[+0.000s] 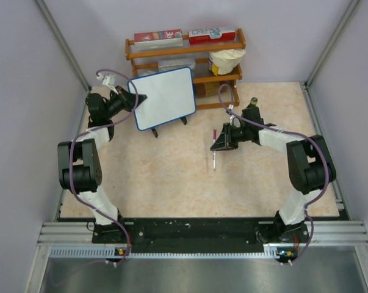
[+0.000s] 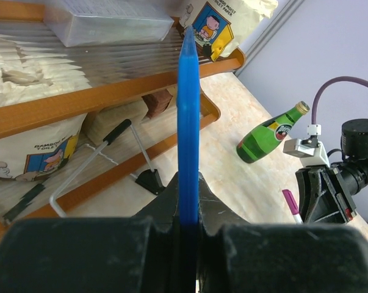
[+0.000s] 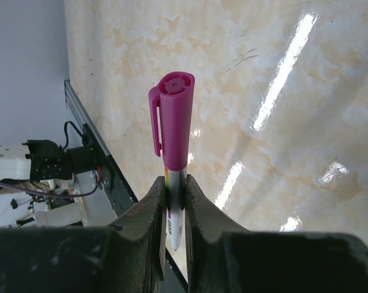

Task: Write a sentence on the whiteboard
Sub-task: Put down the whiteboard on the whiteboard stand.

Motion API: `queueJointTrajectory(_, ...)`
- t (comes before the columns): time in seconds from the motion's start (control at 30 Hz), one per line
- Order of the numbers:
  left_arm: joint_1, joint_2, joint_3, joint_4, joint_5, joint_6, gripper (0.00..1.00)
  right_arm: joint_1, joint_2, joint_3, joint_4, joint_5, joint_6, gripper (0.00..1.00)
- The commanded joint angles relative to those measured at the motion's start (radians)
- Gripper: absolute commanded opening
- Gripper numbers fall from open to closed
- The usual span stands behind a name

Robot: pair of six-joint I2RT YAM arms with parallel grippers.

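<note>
Whiteboard (image 1: 164,97) left of centre on the table (image 1: 171,183), just in front of a wooden shelf (image 1: 184,54), left gripper (image 1: 135,99) pinching its blue left edge, right gripper (image 1: 220,143) pinching a pink-capped marker (image 3: 174,116), right of centre

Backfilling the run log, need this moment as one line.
left end effector: shut on whiteboard edge | right end effector: shut on pink-capped marker | whiteboard: blank | writing: not started
</note>
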Motion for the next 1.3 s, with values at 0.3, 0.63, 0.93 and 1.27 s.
queueJointTrajectory(0.3, 0.074, -0.033, -0.069, 0.018, -0.074, 0.184, 0.00, 0.004, -0.001, -0.012, 0.026, -0.034, -0.032, 0.00)
queueJointTrajectory(0.63, 0.075, -0.042, -0.069, 0.009, -0.059, 0.200, 0.00, 0.004, -0.024, -0.046, 0.032, -0.033, -0.039, 0.00)
queueJointTrajectory(0.93, 0.051, -0.124, -0.086, 0.210, 0.023, 0.045, 0.00, 0.004, -0.018, -0.046, 0.048, -0.042, -0.030, 0.00)
queueJointTrajectory(1.27, 0.040, -0.201, -0.124, 0.233, -0.077, 0.160, 0.00, 0.004, -0.002, -0.046, 0.060, -0.045, -0.025, 0.00)
